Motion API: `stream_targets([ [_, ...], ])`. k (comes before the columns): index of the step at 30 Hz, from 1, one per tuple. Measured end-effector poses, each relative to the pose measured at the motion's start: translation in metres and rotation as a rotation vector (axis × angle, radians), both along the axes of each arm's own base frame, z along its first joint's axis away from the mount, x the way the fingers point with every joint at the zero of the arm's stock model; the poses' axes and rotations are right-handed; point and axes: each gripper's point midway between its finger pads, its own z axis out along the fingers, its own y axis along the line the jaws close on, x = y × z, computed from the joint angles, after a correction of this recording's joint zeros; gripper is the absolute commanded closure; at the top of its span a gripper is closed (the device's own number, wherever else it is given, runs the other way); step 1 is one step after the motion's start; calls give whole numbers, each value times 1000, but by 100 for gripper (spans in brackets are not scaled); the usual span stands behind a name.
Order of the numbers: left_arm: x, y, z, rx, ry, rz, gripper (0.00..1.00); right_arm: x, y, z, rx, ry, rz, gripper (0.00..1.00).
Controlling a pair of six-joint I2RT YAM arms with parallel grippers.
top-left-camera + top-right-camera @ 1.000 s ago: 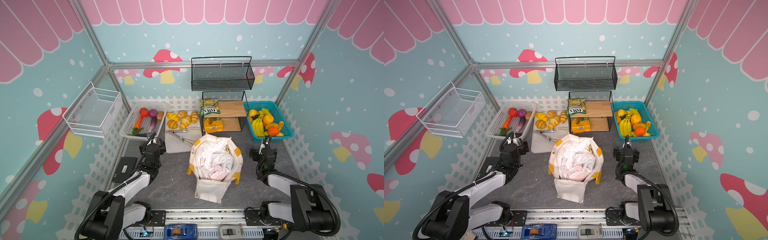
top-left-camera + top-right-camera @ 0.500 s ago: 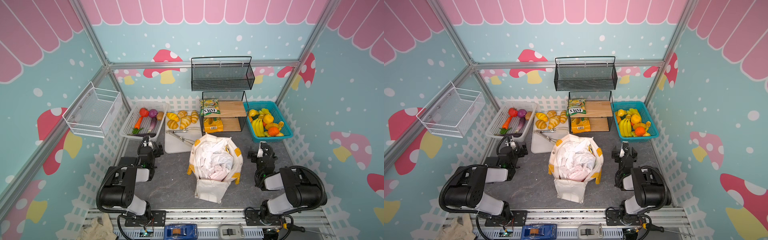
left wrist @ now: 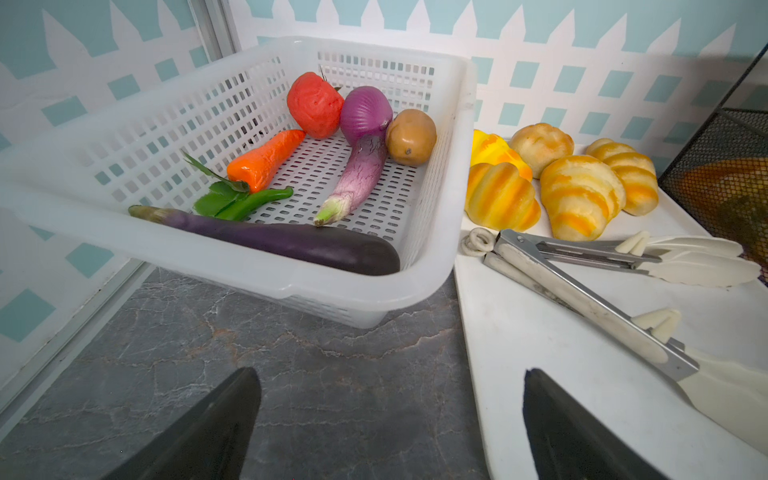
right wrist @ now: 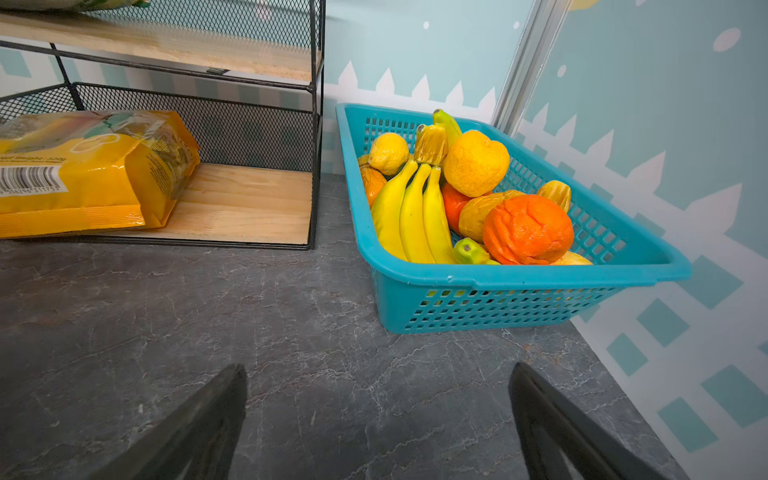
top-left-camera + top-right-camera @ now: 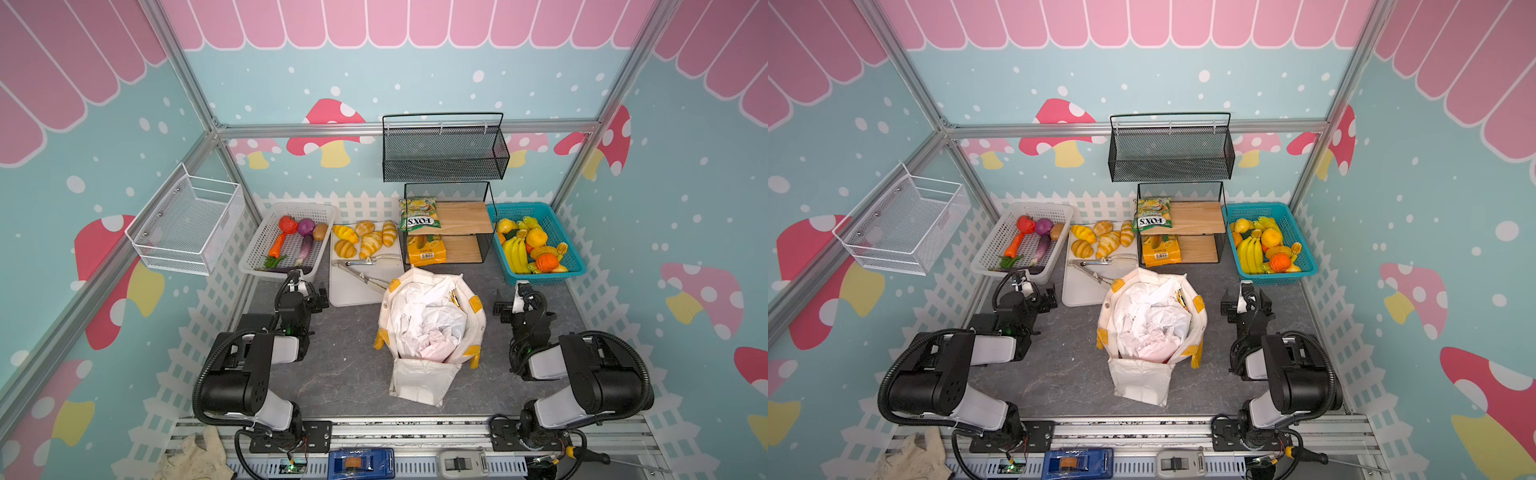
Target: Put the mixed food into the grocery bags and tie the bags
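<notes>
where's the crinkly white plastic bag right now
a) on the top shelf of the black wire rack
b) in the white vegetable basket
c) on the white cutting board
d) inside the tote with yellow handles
d: in both top views the white plastic bag sits crumpled inside the open tote, its folds filling the tote's mouth.

Bright even light, soft shadows, sharp
</notes>
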Motion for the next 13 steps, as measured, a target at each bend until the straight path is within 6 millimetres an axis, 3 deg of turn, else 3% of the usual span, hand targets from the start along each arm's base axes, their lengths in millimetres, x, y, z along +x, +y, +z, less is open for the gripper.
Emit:
stream_targets([
  [13, 0, 0, 0, 0, 0, -1, 0, 2, 2, 2, 0, -6, 11, 0],
])
